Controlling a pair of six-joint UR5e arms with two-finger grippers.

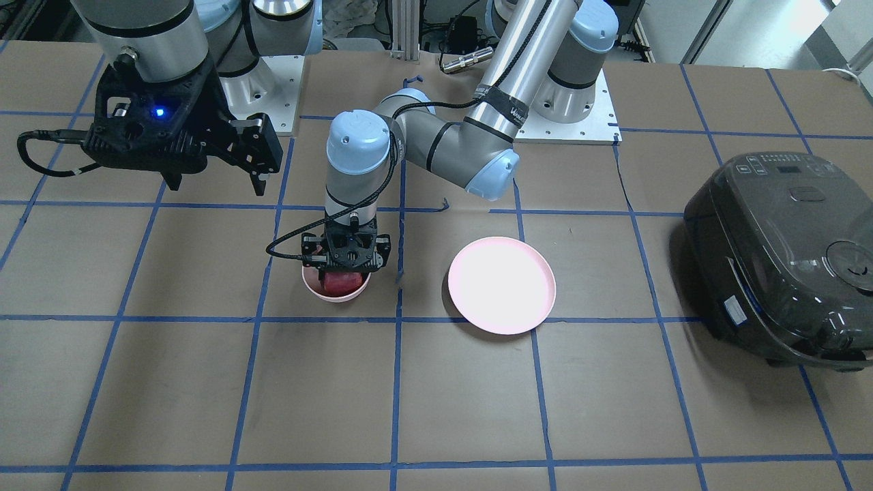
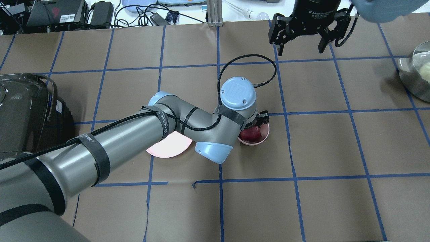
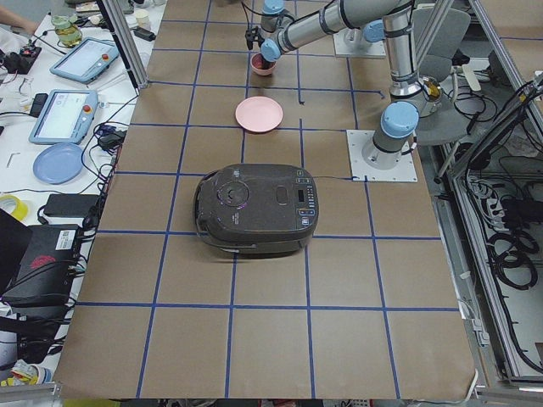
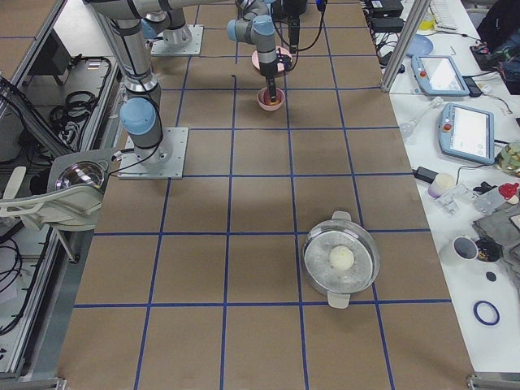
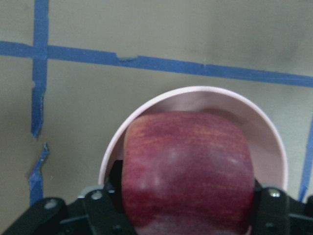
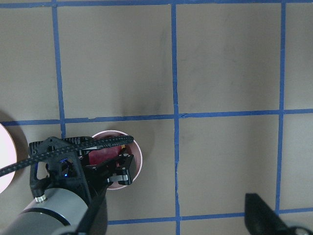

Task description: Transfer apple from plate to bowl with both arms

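The dark red apple (image 5: 186, 166) sits inside the small pink bowl (image 5: 274, 142), near the table's middle (image 1: 337, 297). My left gripper (image 1: 344, 267) points straight down into the bowl, and its fingers (image 5: 115, 183) are opening on both sides of the apple (image 2: 251, 134). The wide pink plate (image 1: 501, 285) lies bare beside the bowl, partly under my left forearm in the overhead view (image 2: 168, 148). My right gripper (image 1: 218, 185) hangs high above the table behind the bowl, open and holding nothing (image 2: 301, 50).
A dark rice cooker (image 1: 784, 252) stands at the table's end on my left. A metal pot (image 4: 341, 258) with a pale ball in it stands far on my right. Tablets and cables lie on the bench across the table.
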